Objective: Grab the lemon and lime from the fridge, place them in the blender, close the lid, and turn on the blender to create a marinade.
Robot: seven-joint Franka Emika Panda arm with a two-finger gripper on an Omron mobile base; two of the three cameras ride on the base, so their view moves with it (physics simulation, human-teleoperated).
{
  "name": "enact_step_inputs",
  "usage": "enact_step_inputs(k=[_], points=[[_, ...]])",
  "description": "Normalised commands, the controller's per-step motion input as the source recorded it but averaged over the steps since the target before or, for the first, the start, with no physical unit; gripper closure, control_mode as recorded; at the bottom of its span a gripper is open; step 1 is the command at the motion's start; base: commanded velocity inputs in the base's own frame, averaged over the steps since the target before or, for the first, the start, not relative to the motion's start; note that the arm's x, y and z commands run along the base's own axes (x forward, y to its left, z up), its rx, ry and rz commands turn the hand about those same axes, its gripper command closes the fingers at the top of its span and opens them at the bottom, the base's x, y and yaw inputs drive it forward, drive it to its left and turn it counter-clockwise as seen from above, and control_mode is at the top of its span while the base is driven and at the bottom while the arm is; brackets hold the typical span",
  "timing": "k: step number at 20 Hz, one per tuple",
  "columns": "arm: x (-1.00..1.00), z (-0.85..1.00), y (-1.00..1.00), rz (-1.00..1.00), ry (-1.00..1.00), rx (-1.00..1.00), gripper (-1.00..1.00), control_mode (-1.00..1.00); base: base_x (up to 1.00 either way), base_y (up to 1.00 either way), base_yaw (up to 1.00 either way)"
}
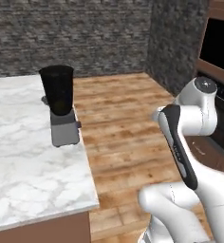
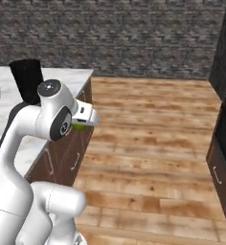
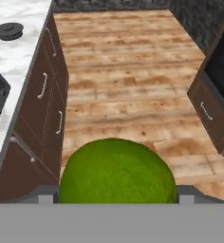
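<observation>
So you have the lime (image 3: 117,172) held between the jaws, closed on it, out over the wood floor beside the counter (image 1: 23,180). The blender (image 1: 60,104) stands open on that counter, and the lid (image 3: 8,31) lies apart on the marble. I cannot tell whether the lemon is inside. Left: drop the lime in, fit the lid, switch on.

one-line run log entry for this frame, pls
phase: carrying lime to blender | jaws: shut on lime | blender: on marble counter, jar open | lid: off, lying on counter
</observation>
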Motion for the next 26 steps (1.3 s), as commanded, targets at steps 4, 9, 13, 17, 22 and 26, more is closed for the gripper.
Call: enact_step_inputs(k=[4,9,13,17,22,26], points=[[0.0,0.0,0.0,0.0,0.0,0.0,1.0,1.0,0.73,-0.71,0.55],[0.0,0.0,0.0,0.0,0.0,0.0,1.0,1.0,0.82,-0.51,0.61],[0.0,0.0,0.0,0.0,0.0,0.0,1.0,1.0,0.8,-0.46,0.64],[0.0,0.0,0.0,0.0,0.0,0.0,1.0,1.0,0.66,-0.58,0.61],[0.0,0.0,0.0,0.0,0.0,0.0,1.0,1.0,0.45,-0.63,0.59],[0.0,0.0,0.0,0.0,0.0,0.0,1.0,1.0,0.34,-0.61,0.59]])
